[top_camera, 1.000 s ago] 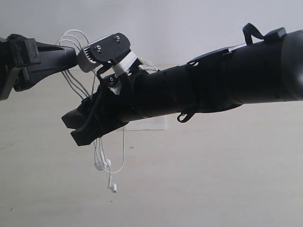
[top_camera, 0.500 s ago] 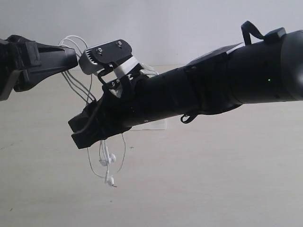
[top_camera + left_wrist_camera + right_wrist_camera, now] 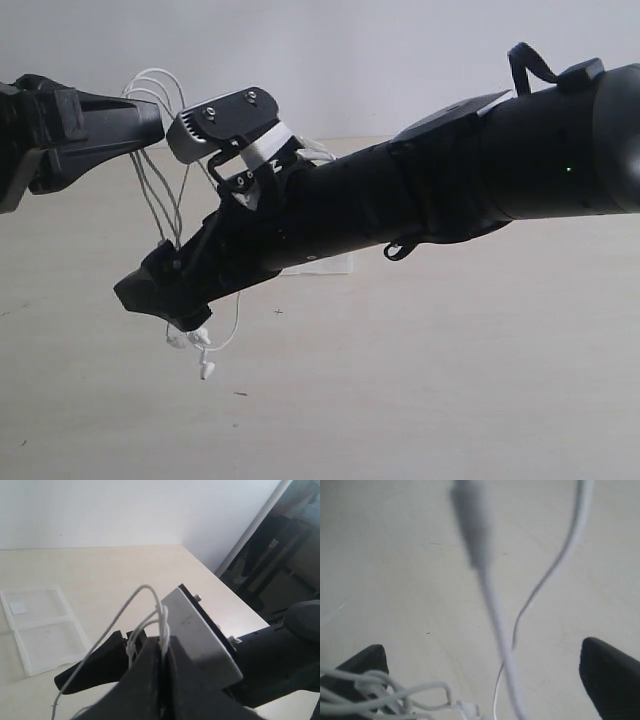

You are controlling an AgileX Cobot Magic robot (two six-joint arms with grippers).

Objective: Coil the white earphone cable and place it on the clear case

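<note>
The white earphone cable (image 3: 152, 82) is pinched in several loops by my left gripper (image 3: 157, 124), which is shut on it high above the table. In the left wrist view the strands (image 3: 161, 622) rise out of the closed jaws of that gripper (image 3: 164, 642). Strands hang down to my right gripper (image 3: 155, 300), whose jaws stand wide open around them without pinching. The earbuds (image 3: 205, 365) dangle just below it. In the right wrist view a blurred strand (image 3: 492, 610) runs between the spread fingers (image 3: 612, 675) of the right gripper (image 3: 485, 680). The clear case (image 3: 42, 630) lies flat on the table, mostly hidden behind the right arm in the exterior view.
The pale table (image 3: 450, 380) stretches under both arms to a white wall behind. The right arm's thick black forearm (image 3: 450, 190) crosses the middle of the exterior view. A sliver of the case (image 3: 330, 265) shows under it. The table's far edge (image 3: 235, 595) borders a white wall.
My right gripper has opened wide and dropped down and to the left along the hanging strands. The earbuds swung left. The left gripper has stayed shut and still.
</note>
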